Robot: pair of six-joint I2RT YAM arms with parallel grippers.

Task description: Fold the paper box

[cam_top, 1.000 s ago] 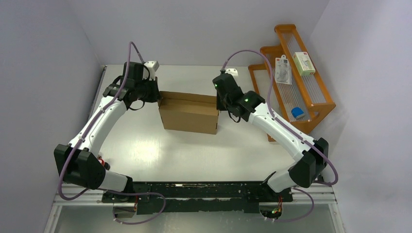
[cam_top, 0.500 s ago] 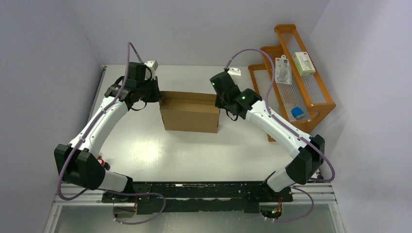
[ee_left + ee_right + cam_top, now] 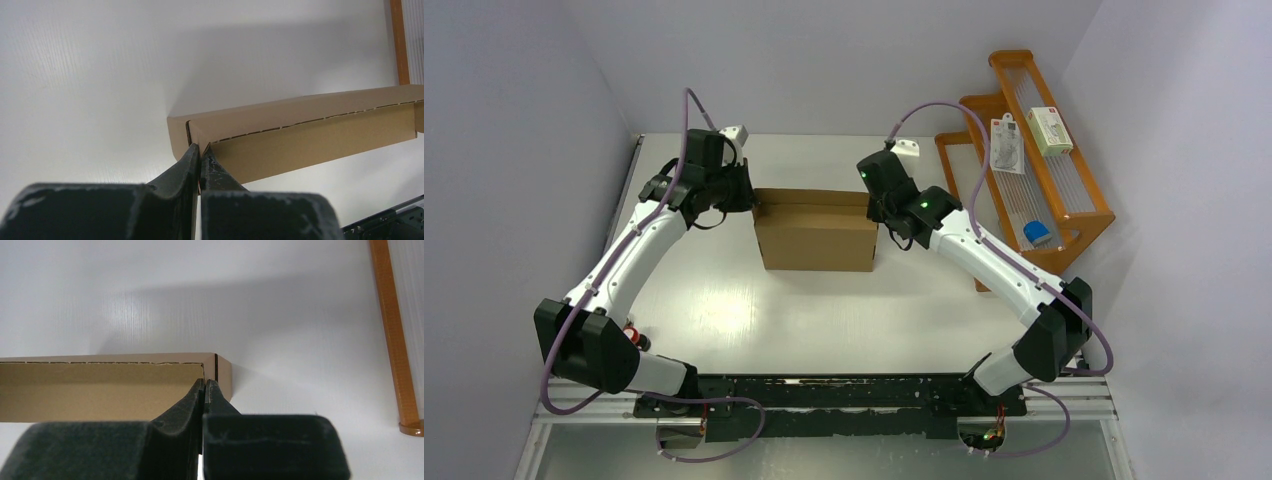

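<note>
- White tabletop (image 3: 724, 300) under pale grey walls; both my arms reach in from the near edge.
- Brown corrugated paper box (image 3: 816, 232) — walls up, top open — sits at mid-table toward the far side, between my two claws.
- My left claw (image 3: 200, 149) has its fingers pressed together, tips at the box's left end corner, where a perforated fold line runs off along the wall.
- My right claw (image 3: 204, 382) is pressed together too, tips against the top of the right end wall.
- Whether either claw has card nipped between its pads, I cannot tell.
- At the right stands an orange wire-fronted rack (image 3: 1034, 150) — well apart from the box — holding small white packages (image 3: 1007, 145).
</note>
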